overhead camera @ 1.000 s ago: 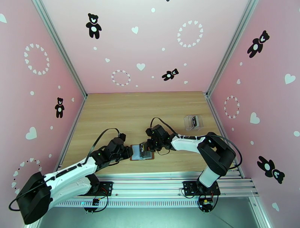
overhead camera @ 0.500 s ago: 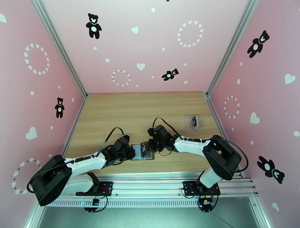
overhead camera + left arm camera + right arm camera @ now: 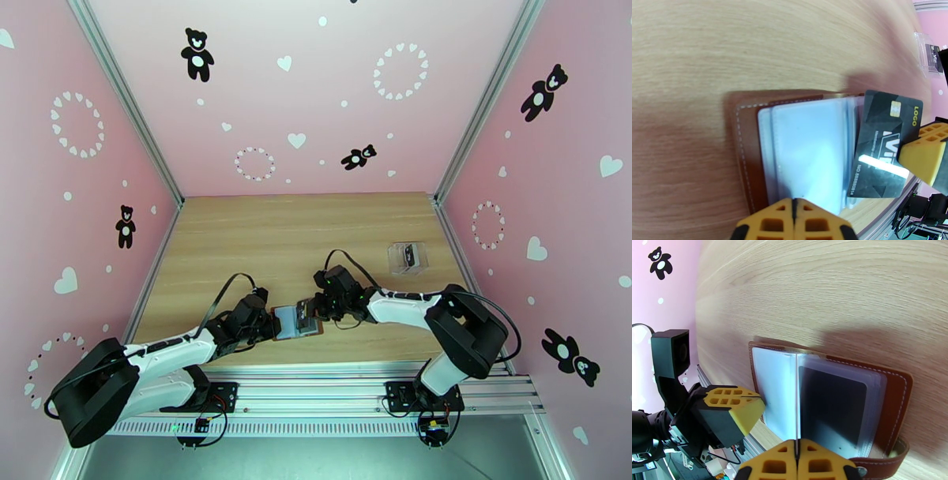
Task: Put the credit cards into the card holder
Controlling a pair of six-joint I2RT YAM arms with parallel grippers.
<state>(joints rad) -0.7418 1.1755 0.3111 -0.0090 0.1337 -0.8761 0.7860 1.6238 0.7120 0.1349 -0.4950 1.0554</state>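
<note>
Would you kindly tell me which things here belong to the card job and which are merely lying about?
Part of the job:
- card holder, open, with the left tool shut on its clear pockets
- credit card, held in the right tool
- second credit card, inside the clear box

Just lying about:
- clear box itself
- table

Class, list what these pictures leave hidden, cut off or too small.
Box contents: top view, too small.
Black card print: left wrist view, yellow finger and glare cover part.
Whether left gripper pinches a sheet: left wrist view, fingertips hide contact.
Dark shape inside card holder: right wrist view, behind cloudy plastic.
</note>
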